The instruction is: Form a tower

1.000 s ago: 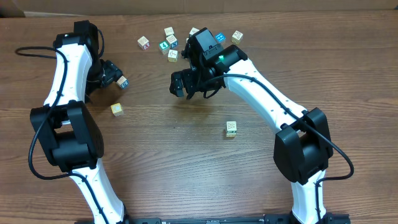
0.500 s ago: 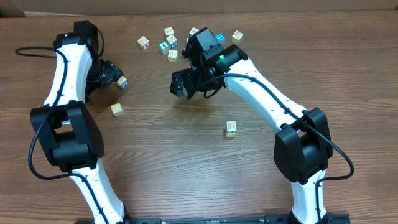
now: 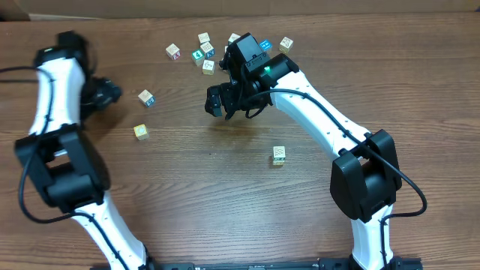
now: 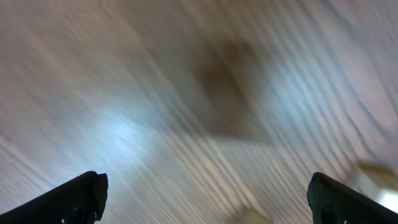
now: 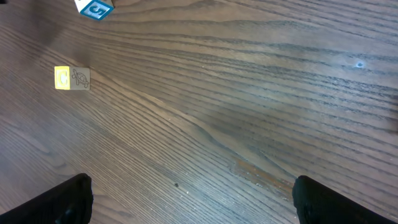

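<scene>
The tower (image 3: 279, 154) is a narrow pale stack with a cream top and a yellowish side, right of centre; its height does not show from above. My right gripper (image 3: 216, 100) hovers open up and to the left of it, and the right wrist view shows only bare wood between the fingertips (image 5: 193, 199). My left gripper (image 3: 109, 91) is open at the far left. Its wrist view is motion-blurred, with nothing between the fingertips (image 4: 208, 199). A blue-printed cube (image 3: 145, 97) lies just right of the left gripper. A yellow cube (image 3: 141, 132) (image 5: 72, 78) lies below that one.
Several loose picture cubes lie scattered at the back, around one with a teal print (image 3: 198, 55) and out to a single cube (image 3: 286, 44) at the right. The blue-printed cube (image 5: 96, 7) shows at the top edge of the right wrist view.
The left arm has swung left, away from the blue-printed cube, which stays where it was. The right arm and the tower have not moved.
</scene>
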{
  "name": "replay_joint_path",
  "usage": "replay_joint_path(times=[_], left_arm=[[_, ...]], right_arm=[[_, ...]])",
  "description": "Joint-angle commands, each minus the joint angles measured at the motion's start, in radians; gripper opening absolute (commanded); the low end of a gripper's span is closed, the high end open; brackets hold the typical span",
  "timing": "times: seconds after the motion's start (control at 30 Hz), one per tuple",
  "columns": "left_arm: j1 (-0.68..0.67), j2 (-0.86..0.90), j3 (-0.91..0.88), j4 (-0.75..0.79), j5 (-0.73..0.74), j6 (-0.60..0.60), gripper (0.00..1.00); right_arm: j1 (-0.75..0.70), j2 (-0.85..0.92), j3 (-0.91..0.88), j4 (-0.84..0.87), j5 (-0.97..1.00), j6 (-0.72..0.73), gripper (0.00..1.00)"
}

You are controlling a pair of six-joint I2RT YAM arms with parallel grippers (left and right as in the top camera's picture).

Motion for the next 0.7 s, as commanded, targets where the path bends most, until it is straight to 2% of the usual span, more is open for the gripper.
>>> replay_joint_path(times=[0.0,0.3,0.67], left_arm=[[0.066,0.006,0.015,-0.002,-0.013,0.019,1.0],[0.188,0.006,0.015,-0.002,-0.013,0.019,0.99],[0.2,0.006,0.015,-0.002,-0.013,0.019,1.0]], right_arm=[[-0.003,0.003,0.0,0.005,-0.006,0.003,1.0],[-0.003,0.003,0.0,0.005,-0.006,0.003,1.0],[-0.003,0.003,0.0,0.005,-0.006,0.003,1.0]])
